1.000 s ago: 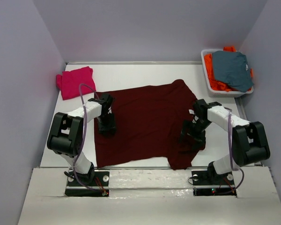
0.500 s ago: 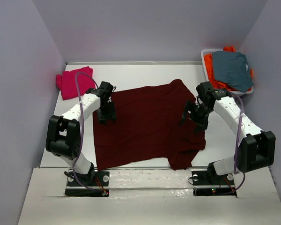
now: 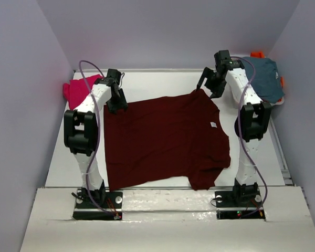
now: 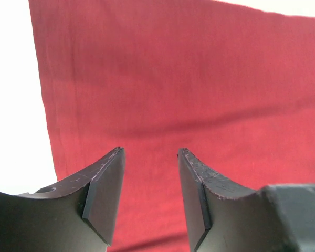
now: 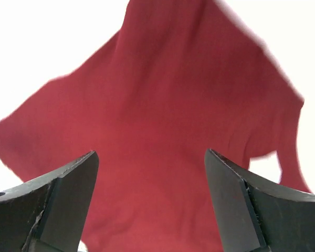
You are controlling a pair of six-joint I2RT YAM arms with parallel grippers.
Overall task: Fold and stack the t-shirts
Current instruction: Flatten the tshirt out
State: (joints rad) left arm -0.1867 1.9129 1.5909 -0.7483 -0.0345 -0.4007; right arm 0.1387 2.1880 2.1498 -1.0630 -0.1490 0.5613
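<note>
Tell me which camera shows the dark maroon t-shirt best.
The top external view: the whole maroon t-shirt lies spread flat, its full outline visible. The left wrist view catches only a stretch along one edge; the right wrist view shows just one end.

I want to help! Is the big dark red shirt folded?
Spread out, not folded: the maroon t-shirt lies flat with its sleeve showing.

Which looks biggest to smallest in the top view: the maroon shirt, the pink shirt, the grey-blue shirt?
1. Maroon shirt: spread flat, by far the largest.
2. Grey-blue shirt and pink shirt: close in size as seen and both partly hidden, so not ranked against each other.
</note>
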